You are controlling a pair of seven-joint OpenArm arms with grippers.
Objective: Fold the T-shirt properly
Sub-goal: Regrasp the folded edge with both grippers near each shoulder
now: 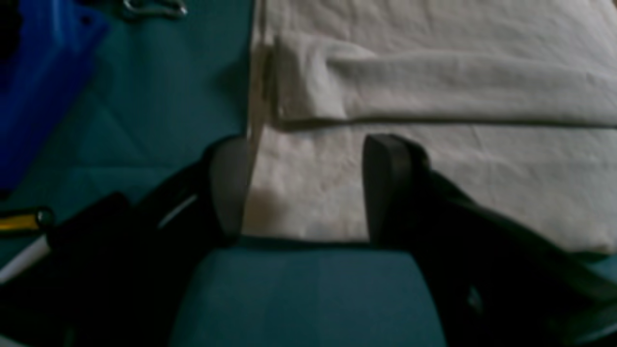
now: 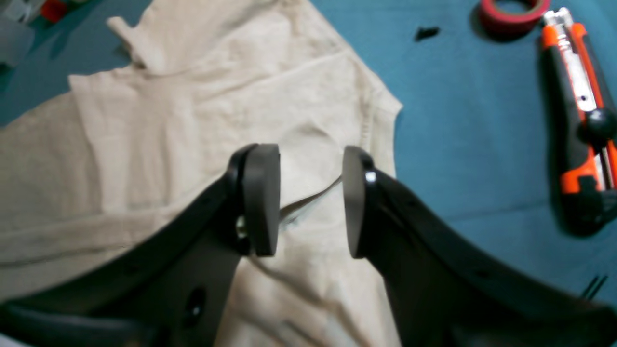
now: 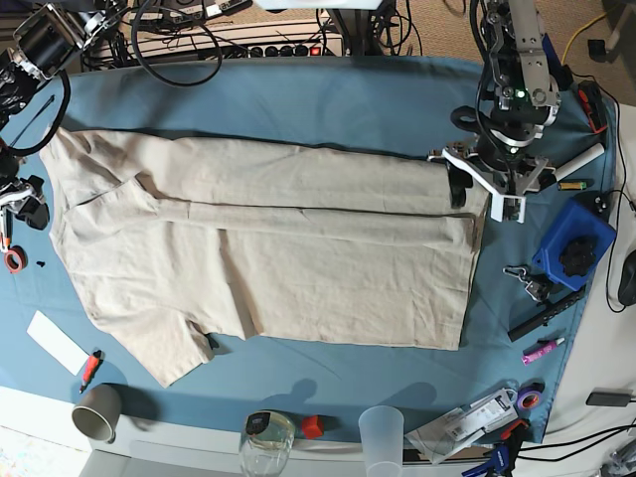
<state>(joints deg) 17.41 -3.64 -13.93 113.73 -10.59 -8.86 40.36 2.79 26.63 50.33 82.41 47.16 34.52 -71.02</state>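
With both jaws standing open over the large plain beige cotton T-shirt [image 3: 268,248], the left gripper [image 1: 303,188] at its hem corner and the right gripper [image 2: 311,202] near the collar could drag and undo the laid fold if either snags the cloth.

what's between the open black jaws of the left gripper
In the left wrist view, the left gripper straddles the beige cotton T-shirt corner; blue tablecloth lies nearer.

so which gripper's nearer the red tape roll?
Right. The right gripper hovers over the T-shirt at the end where the red tape roll lies; the left gripper is at the shirt's opposite end.
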